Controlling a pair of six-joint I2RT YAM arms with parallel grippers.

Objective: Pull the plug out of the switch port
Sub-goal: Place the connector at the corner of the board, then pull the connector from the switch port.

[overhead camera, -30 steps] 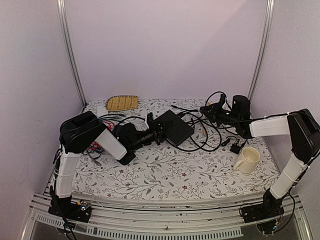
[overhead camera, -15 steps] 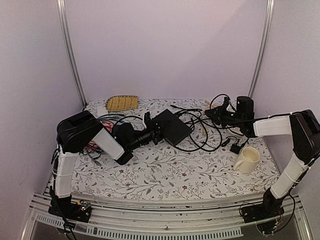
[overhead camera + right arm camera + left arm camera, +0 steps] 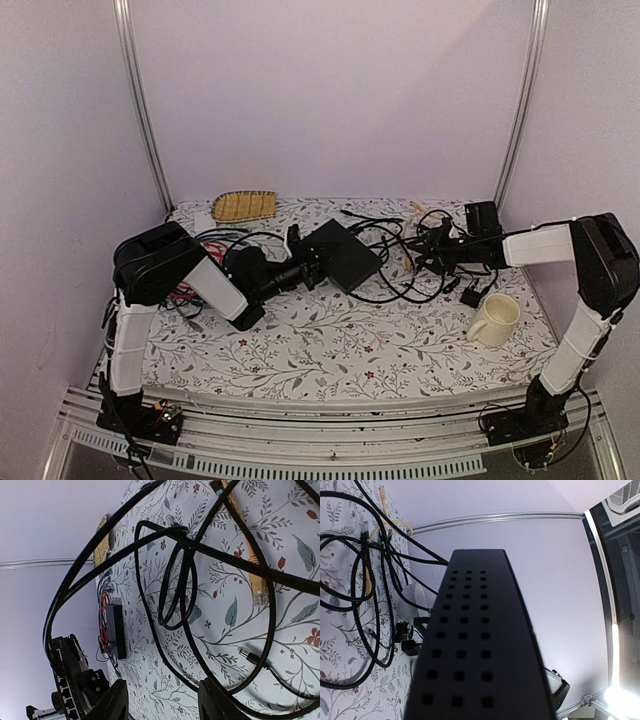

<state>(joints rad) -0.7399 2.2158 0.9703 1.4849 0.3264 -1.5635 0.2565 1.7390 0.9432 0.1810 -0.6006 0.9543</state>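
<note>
Two arms share the job. The left gripper point(image 3: 310, 266) pinches the switch point(image 3: 348, 252) so it cannot slide. The right gripper point(image 3: 163, 696), fingers apart, reaches into the black cables point(image 3: 240, 562).

You are viewing the whole table point(image 3: 330, 350) from high behind its near edge. The left wrist camera is sitting tight against the switch point(image 3: 470, 645), facing the cables point(image 3: 350, 595). The right wrist camera is looking low through those same cables.
</note>
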